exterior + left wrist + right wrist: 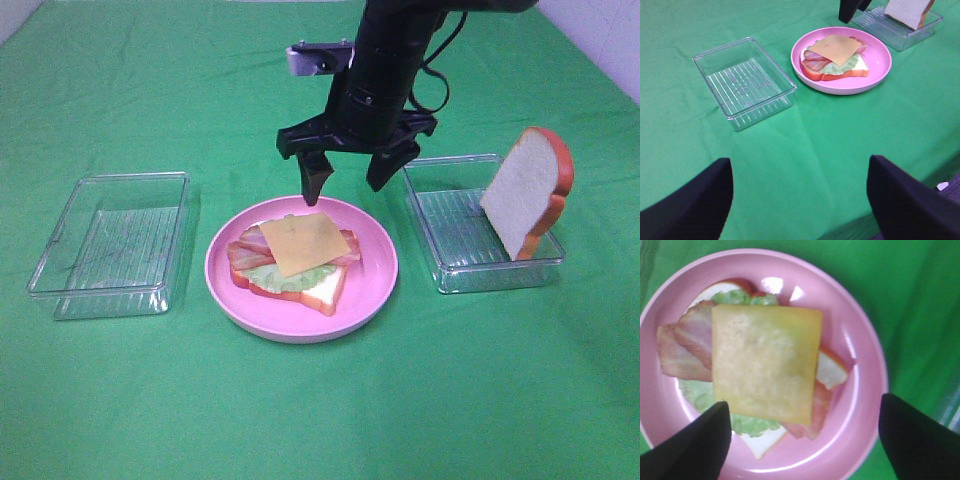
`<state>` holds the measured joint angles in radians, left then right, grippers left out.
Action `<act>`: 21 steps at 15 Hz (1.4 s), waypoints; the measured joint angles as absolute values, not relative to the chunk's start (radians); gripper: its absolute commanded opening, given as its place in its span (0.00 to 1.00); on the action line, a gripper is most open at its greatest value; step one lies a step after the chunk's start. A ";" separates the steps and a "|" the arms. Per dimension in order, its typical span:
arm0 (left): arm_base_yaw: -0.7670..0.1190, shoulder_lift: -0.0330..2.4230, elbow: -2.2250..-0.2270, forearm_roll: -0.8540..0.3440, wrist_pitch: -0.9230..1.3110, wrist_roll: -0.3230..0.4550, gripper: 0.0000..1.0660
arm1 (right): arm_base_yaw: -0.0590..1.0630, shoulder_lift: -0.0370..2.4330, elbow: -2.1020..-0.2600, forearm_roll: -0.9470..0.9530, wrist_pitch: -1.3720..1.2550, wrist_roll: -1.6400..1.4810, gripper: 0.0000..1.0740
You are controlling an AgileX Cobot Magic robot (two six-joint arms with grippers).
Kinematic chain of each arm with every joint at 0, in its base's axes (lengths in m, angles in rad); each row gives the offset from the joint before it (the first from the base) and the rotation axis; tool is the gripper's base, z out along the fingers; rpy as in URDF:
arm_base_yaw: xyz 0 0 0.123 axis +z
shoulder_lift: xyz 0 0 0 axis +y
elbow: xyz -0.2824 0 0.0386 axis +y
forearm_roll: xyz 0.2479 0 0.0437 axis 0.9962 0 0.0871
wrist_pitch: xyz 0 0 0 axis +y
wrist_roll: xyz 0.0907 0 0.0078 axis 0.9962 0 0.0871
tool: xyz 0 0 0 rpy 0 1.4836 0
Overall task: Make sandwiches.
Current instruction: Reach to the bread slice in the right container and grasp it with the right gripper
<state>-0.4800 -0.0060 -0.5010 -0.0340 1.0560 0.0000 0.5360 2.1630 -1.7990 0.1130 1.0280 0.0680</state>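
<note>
Right gripper [342,175] hangs over far rim of pink plate [375,290], jaws spread, nothing held. Open-faced sandwich [292,258] on plate: bread, lettuce, bacon, cheese slice [311,242] on top. Second bread slice [528,190] leans upright in right clear tray [450,270]. Left gripper [800,200] spread, high over cloth, well apart from left tray [110,245]

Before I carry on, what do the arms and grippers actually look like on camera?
The right gripper is glossy black with two tapered, wedge-shaped jaws under a wider black bracket. A small silver-grey box sits on the wrist, and black cables loop beside the black arm. The left gripper shows only as two matte black jaws with faint ribbing. No markings are visible.
</note>
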 measured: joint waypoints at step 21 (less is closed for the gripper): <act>-0.480 -0.006 -0.501 -0.034 1.056 0.000 0.67 | 0.062 2.071 -1.799 0.090 1.202 -0.030 0.71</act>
